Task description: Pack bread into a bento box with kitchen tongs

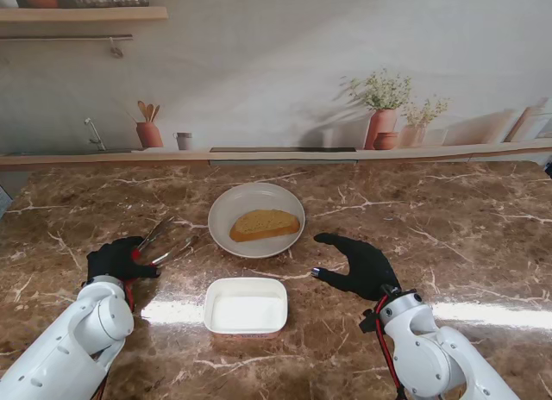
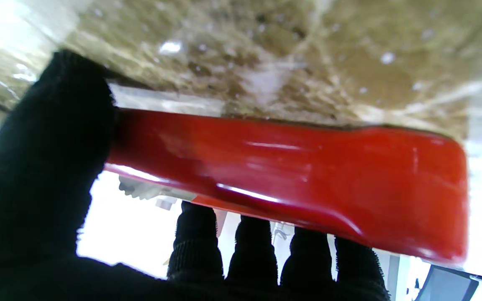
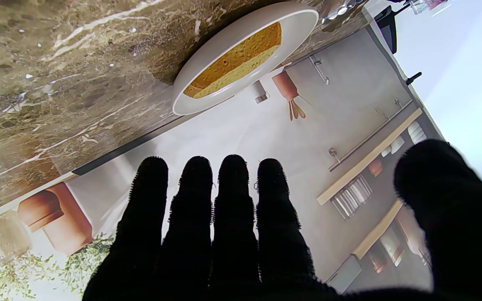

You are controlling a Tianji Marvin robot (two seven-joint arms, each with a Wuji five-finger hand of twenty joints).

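Note:
A slice of bread lies on a white plate at the table's middle; the right wrist view shows the bread on the plate too. Nearer to me stands an empty white bento box. My left hand is closing on the tongs, whose metal arms point toward the plate. Their red handle fills the left wrist view, between thumb and fingers. My right hand rests open, right of the box, holding nothing.
The brown marble table ends at a ledge along the back wall. The wall shows a printed kitchen scene with pots and plants.

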